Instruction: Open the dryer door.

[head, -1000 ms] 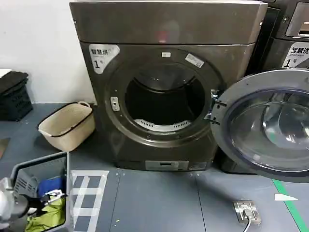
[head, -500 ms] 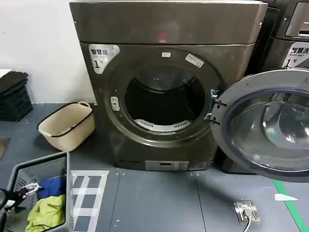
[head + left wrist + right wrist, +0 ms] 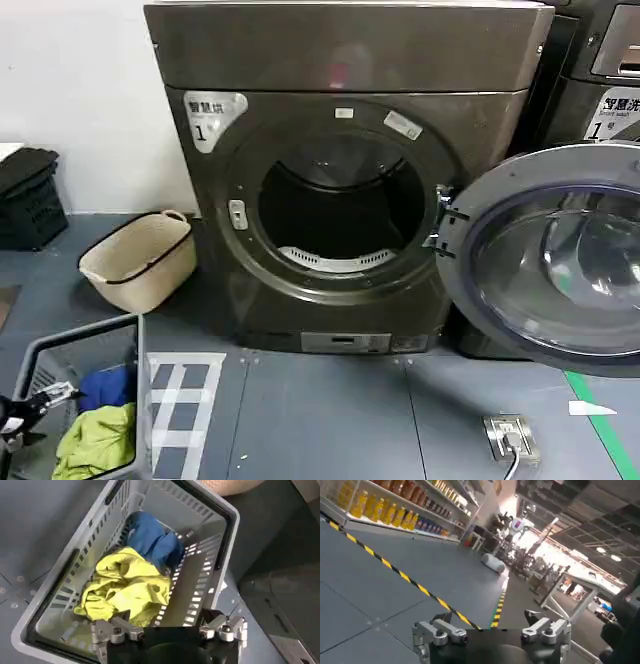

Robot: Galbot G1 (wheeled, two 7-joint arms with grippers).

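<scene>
Chrome-rimmed dryer door [image 3: 545,255] wide open — drum exposed

A: The dryer [image 3: 340,190] looks like brushed metal, dark bronze-grey with a soft sheen. Its door [image 3: 545,255] shows a matt grey plastic inner face and a glossy clear bowl.

B: And the basket [image 3: 200,560]?

A: Slotted grey plastic, smooth and matt. Inside lie yellow cloth [image 3: 125,587] and blue cloth [image 3: 155,542], both soft and crumpled.

B: The tub [image 3: 140,260]?

A: Cream woven material, dull, dark-rimmed. The floor [image 3: 330,410] is matt grey.
</scene>
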